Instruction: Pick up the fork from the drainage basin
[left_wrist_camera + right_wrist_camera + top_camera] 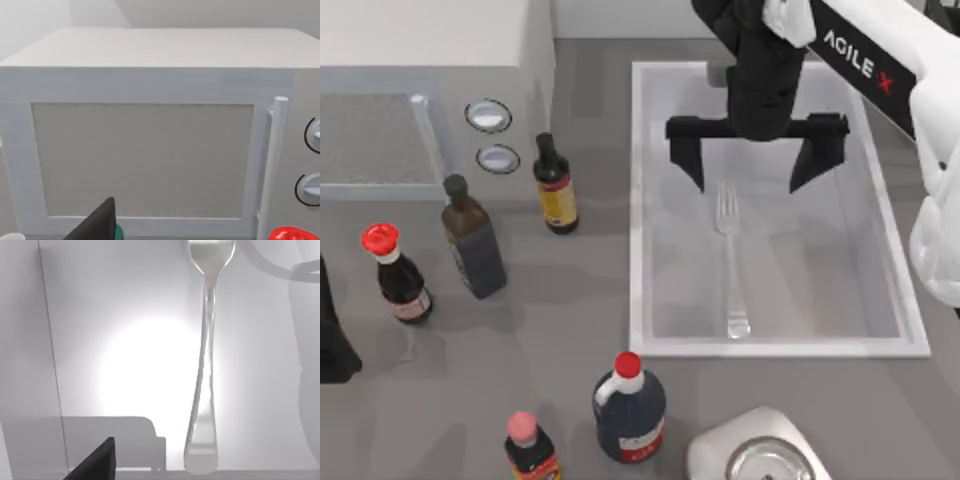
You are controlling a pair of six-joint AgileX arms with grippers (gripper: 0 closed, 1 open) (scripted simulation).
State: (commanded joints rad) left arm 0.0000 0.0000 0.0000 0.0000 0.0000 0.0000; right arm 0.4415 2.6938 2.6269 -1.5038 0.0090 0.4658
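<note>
Right gripper point(757, 160) fingers spread wide above the fork point(730, 250); touching nothing.

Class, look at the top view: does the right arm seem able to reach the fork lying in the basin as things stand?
Probably yes. The right gripper hangs open over the basin, just beyond the tines of the fork, which lies flat on the floor with nothing on or beside it. The bottles stand outside the rim.
</note>
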